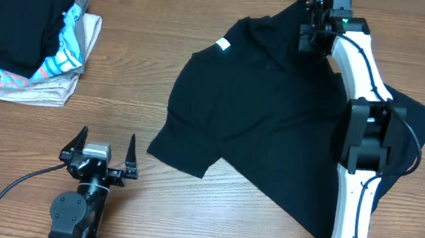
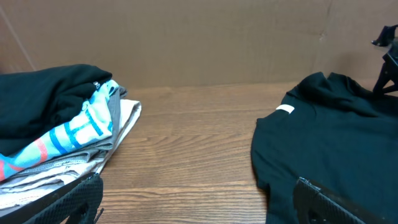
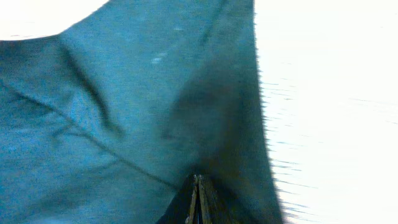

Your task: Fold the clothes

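The black T-shirt [image 1: 270, 118] lies spread and rumpled on the right half of the table, its white neck label [image 1: 224, 45] at the upper left. My right gripper [image 1: 313, 29] is at the shirt's far top edge, shut and empty just over the black fabric [image 3: 155, 112]; the wrist view shows the closed fingers [image 3: 196, 199] above the cloth. My left gripper [image 1: 101, 154] is open and empty near the table's front left, apart from the shirt. The left wrist view shows the shirt [image 2: 336, 143] with its label [image 2: 284, 111] at right.
A stack of folded grey and turquoise-patterned garments with a dark one on top [image 1: 29, 45] sits at the back left, also in the left wrist view [image 2: 56, 130]. Bare wooden table [image 1: 139, 52] lies between stack and shirt. The right arm [image 1: 360, 155] lies over the shirt's right side.
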`<action>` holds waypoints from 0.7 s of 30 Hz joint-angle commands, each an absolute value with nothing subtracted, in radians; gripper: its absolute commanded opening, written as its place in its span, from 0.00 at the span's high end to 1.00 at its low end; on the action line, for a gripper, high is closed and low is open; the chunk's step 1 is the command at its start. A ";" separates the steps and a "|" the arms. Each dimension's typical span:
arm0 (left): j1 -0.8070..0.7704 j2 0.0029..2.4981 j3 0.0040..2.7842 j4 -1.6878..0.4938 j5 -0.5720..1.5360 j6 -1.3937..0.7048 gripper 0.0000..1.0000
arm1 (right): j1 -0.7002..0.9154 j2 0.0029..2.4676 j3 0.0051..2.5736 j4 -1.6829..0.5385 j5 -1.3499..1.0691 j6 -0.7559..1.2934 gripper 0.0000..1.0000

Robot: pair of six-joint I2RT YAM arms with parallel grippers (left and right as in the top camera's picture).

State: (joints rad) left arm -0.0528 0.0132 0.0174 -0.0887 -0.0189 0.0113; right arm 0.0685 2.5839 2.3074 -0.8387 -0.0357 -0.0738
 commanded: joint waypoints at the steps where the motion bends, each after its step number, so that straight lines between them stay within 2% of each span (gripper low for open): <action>1: -0.062 0.006 0.010 -0.085 -0.007 0.030 0.00 | 0.038 2.600 2.310 -0.832 -0.008 -0.035 0.96; 7: -0.062 0.006 0.010 -0.085 -0.007 0.030 0.00 | 0.017 2.598 2.312 -0.822 -0.054 -0.026 0.96; 12: -0.062 0.006 0.010 -0.085 -0.007 0.030 0.00 | 0.017 2.582 2.312 -0.832 -0.084 -0.058 0.85; 15: -0.062 0.006 0.010 -0.085 -0.007 0.030 0.00 | 0.028 2.573 2.313 -0.829 -0.080 -0.065 0.76; 18: -0.062 0.006 0.010 -0.085 -0.007 0.030 0.00 | 0.041 2.569 2.313 -0.824 -0.079 -0.086 0.59; 21: -0.062 0.006 0.010 -0.085 -0.007 0.030 0.00 | 0.052 2.569 2.312 -0.823 -0.067 -0.098 0.53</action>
